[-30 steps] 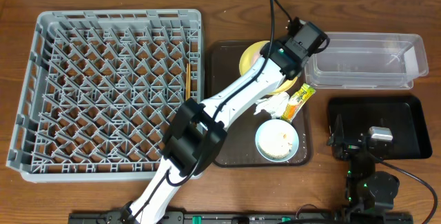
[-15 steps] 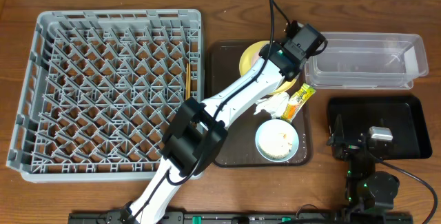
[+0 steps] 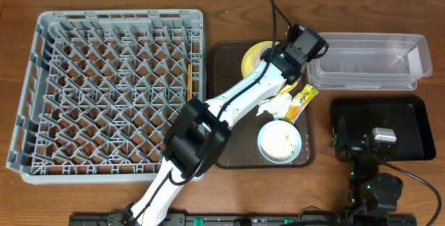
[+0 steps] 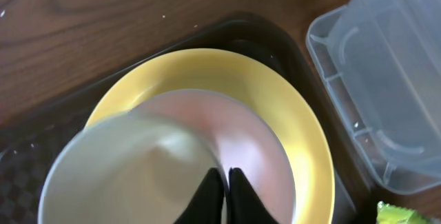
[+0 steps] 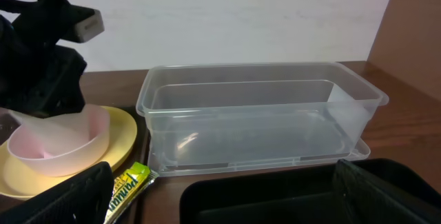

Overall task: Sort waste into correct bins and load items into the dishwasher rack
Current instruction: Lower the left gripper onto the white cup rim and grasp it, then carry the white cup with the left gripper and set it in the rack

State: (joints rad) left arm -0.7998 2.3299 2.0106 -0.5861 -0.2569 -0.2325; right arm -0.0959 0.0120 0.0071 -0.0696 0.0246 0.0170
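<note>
1. My left hand (image 4: 224, 189) is pressed together. The fingertips meet on the thin rim of the small white cup (image 4: 131, 176), on the side toward the clear container (image 4: 386, 93). I read that as a pinch on the rim.
2. The cup stands inside the pink bowl (image 4: 258, 148). The bowl sits on the yellow plate (image 4: 306, 134) at the far end of the brown tray (image 3: 243, 153).
3. The relation that matters: the dishwasher rack (image 3: 118, 16) lies to my left of this hand, past the tray's left edge. It is well apart from the cup.
4. My left arm reaches in from the rack's side, so it is the nearer arm for that trip. My right hand (image 5: 224, 200) is spread wide above the black tray (image 3: 410, 115) on my right, with the brown tray between it and the rack.
5. My call: lift straight up first to clear the bowl's wall, then swing left. With only 1 side of the rim held, the cup may tip as it rises.
</note>
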